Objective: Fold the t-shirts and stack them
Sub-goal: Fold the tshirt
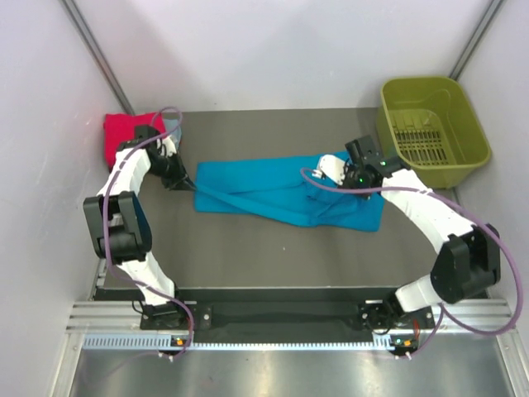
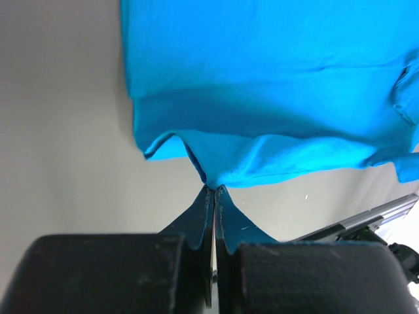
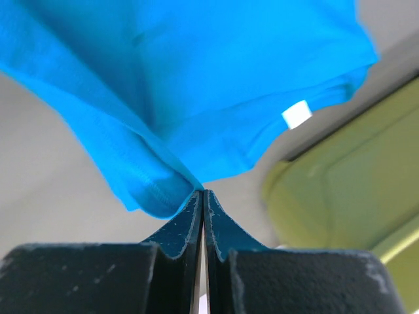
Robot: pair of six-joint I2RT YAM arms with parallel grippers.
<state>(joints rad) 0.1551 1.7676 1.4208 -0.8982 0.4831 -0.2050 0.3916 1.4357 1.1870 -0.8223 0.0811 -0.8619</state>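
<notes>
The teal-blue t-shirt (image 1: pixel 273 194) lies stretched sideways across the middle of the bench (image 1: pixel 289 248), creased and partly folded. The left tool (image 2: pixel 215 190) pinches its left edge and the right tool (image 3: pixel 201 193) pinches a right-hand fold. The red t-shirt (image 1: pixel 122 132) sits folded in the far left corner.

- The bright teal-blue cotton t-shirt (image 1: pixel 273 192) lies across the middle of the dark flat tabletop (image 1: pixel 273 256), its long side going from left to right.
- The folded red cotton shirt (image 1: pixel 122 136) lies in the far left corner, behind the left end of the t-shirt and apart from it.
- The olive-green plastic basket (image 1: pixel 434 124) stands in the far right corner, behind and to the right of the t-shirt, not touching it.
- The left pincer (image 2: pixel 214 188) is at the left end of the t-shirt, closed upon the edge of the cloth.
- The right pincer (image 3: pixel 201 191) is at the far right part of the t-shirt, pinching a fold of it; the basket is just behind.
</notes>
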